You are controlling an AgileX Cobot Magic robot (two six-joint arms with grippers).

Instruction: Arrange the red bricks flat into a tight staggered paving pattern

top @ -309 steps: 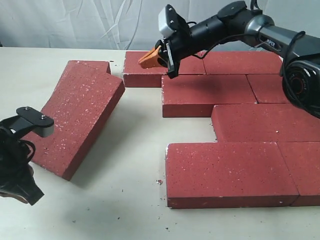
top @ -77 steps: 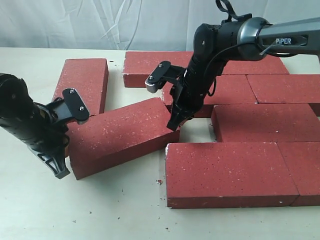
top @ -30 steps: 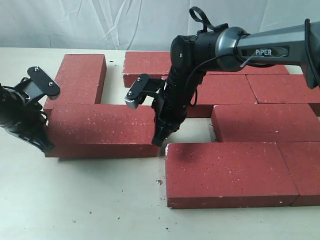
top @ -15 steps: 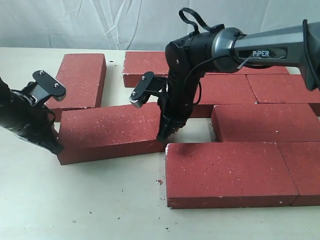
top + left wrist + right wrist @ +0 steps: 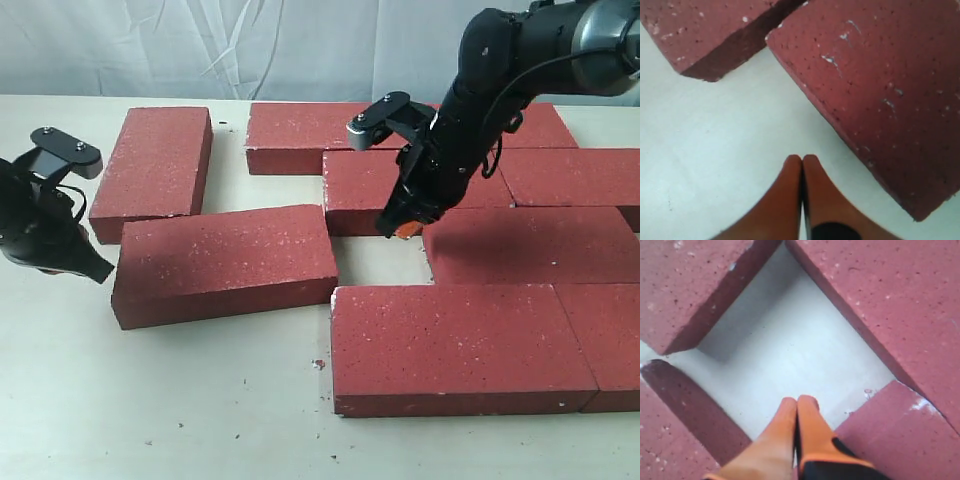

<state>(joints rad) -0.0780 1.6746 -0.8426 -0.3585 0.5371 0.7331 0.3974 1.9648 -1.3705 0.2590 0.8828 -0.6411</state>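
- Lying flat and slightly skewed on the pale worktop (image 5: 200,400), one loose brick (image 5: 225,262) sits just beside the paved red bricks (image 5: 460,340).
- Pressed together and empty: left fingers (image 5: 787,195) near its end, right fingers (image 5: 812,427) over a bare gap.
- Rightmost bricks are cut off.
- Surfaces are rough, white-speckled, sharp-edged.

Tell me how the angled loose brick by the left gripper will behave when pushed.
The angled brick probably slides stiffly without flexing: thick, solid block. Likely heavy, and its rough speckled face may drag on the table. Lying flat and wide, it should not tip or roll.
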